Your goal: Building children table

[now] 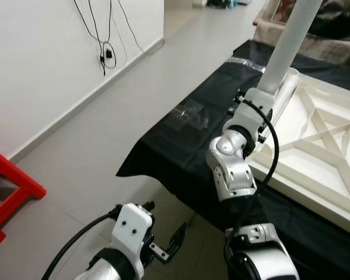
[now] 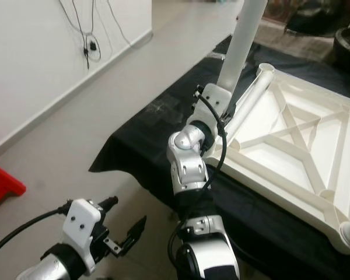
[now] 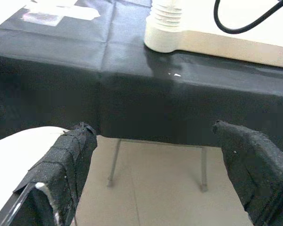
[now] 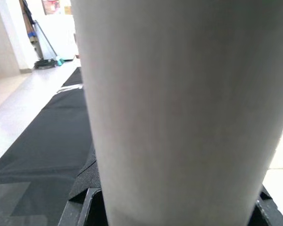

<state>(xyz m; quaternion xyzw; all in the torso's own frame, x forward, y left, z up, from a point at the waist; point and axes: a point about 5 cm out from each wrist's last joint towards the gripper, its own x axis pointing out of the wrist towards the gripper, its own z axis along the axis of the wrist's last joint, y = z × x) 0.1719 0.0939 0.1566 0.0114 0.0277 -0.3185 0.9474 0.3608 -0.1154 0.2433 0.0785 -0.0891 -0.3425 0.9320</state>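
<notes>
Two arms: both silver, right raised at the table, left at about table height.
Right gripper (image 2: 221, 96): closed around a white round plastic table leg (image 2: 243, 41), low on the tube; leg stands tilted, upper end running out of the head views' top edge. In the wrist view the leg (image 4: 179, 108) sits pressed between the black fingers.
Tabletop: white plastic children's tabletop (image 2: 303, 157) lies upside down, ribbed underside up, on a black cloth (image 1: 181, 146) covering a low surface.
Leg versus tabletop: held leg's lower end is at the near left corner of the tabletop, just beside a second white leg (image 1: 284, 93) lying along that edge; whether it touches the corner socket, cannot tell.
Left gripper (image 1: 166, 245): at about table height, in front of the cloth's hanging edge; fingers (image 3: 66, 165) spread wide, nothing between them. Well apart from the leg.
Corner socket: white threaded stub (image 3: 165, 28) on the cloth, ahead of the left gripper.
Surroundings: red stool (image 1: 9, 186) at left; black cables (image 1: 105, 46) on white wall.
</notes>
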